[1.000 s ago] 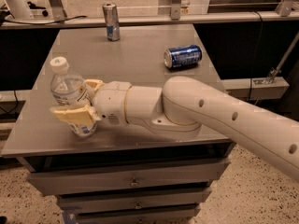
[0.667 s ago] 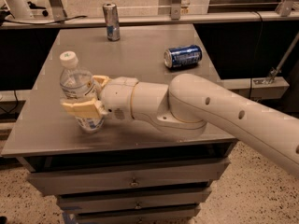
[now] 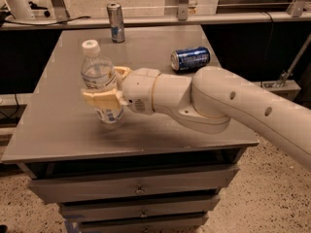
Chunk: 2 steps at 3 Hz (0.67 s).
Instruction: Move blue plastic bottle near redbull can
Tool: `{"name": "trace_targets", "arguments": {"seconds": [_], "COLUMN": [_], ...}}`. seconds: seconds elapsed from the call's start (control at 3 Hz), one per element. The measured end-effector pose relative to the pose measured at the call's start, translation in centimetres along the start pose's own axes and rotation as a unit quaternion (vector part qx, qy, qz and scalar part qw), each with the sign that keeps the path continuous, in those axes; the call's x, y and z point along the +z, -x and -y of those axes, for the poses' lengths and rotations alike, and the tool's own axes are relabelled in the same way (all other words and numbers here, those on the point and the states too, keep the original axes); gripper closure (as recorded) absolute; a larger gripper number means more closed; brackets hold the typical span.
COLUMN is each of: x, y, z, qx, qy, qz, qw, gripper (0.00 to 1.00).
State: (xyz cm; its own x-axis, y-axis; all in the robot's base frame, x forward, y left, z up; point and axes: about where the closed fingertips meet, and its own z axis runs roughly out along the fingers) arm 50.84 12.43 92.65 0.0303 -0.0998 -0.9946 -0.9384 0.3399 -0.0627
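The blue plastic bottle [image 3: 99, 77], clear with a white cap and a blue-and-white label, is upright in my gripper [image 3: 104, 92], whose tan fingers [image 3: 99, 99] are shut around its middle. It is held just above the grey table [image 3: 58, 115], left of centre. The redbull can [image 3: 115, 22], slim and silver with a blue band, stands upright at the table's far edge, well beyond the bottle. My white arm reaches in from the right.
A dark blue can [image 3: 190, 58] lies on its side at the table's right, behind my arm. Drawers [image 3: 138, 188] sit under the tabletop. A rail and metal posts run behind the far edge.
My gripper has carried the bottle to the right and away from the front-left corner, toward the table's middle, and lifted it slightly.
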Motion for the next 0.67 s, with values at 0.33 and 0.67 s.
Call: {"name": "trace_targets", "arguments": {"seconds": [0.33, 0.67], "x": [-0.7, -2.0], "y": [0.2, 1.0], "z": [1.8, 6.2], "qx": [-0.016, -0.041], "qy": [-0.011, -0.031], "qz": [-0.006, -0.007], "qw": [0.9998, 0.9986], "gripper": [1.0, 1.0]}}
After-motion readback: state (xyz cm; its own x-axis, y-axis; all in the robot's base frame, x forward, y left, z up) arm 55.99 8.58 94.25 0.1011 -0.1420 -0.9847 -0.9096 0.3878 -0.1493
